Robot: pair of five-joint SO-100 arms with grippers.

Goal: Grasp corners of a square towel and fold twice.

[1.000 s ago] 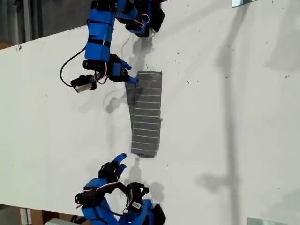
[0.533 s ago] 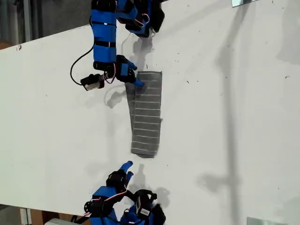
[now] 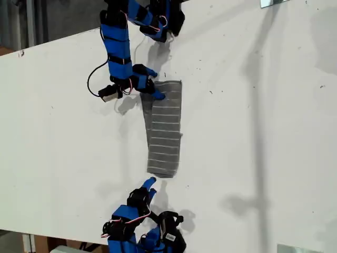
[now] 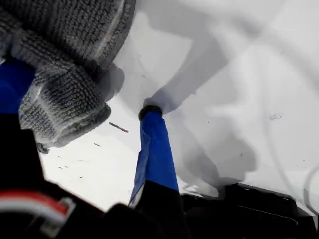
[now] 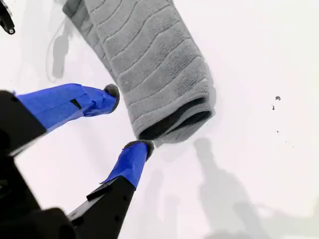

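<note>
Since 1.0 s ago, both arms have shifted toward the towel [image 3: 165, 128] in the exterior view: the arm at 12 o'clock now has its blue fingertip on the cloth's upper corner, and the arm at 6 o'clock has come up close to the lower end.

One towel, dark grey with thin white stripes, lies folded into a long narrow strip near the middle of the white tabletop [image 3: 253, 132], running from 12 to 6 o'clock in the exterior view. Its 6 o'clock end shows doubled layers.

My first gripper [image 3: 154, 90] sits at the strip's 12 o'clock end; its wrist view shows bunched cloth against one finger while the other blue finger [image 4: 156, 149] rests on bare tabletop, jaws parted, no clamp visible.

My second gripper [image 3: 149, 185] points at the strip's 6 o'clock end, jaws moderately apart, fingertips [image 5: 111, 91] just beside the folded edge, holding nothing.

Count: two arms, one towel.
</note>
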